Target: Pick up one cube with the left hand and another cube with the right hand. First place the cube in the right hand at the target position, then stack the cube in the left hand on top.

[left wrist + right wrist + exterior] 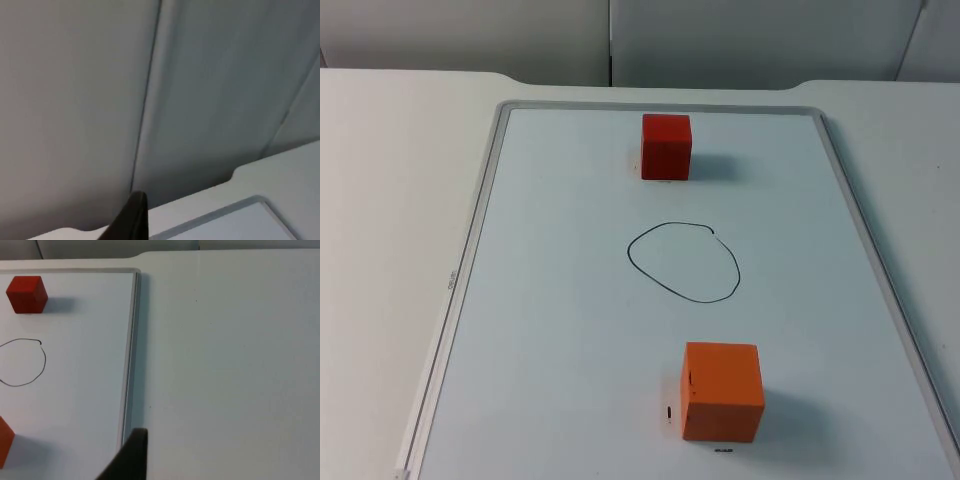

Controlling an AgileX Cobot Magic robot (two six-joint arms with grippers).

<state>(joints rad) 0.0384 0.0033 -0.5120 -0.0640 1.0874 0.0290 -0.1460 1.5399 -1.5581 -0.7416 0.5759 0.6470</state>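
A red cube stands near the far edge of the whiteboard. An orange cube stands near its front edge. Between them a black hand-drawn ring marks the board's middle. My right gripper hovers over the bare table just beyond the board's right frame, away from the red cube, the ring and the orange cube. My left gripper is high up, facing the partition wall, looking past a corner of the board.
The whiteboard has a raised metal frame all around. White table lies on both sides of it. The grey partition wall closes off the far side.
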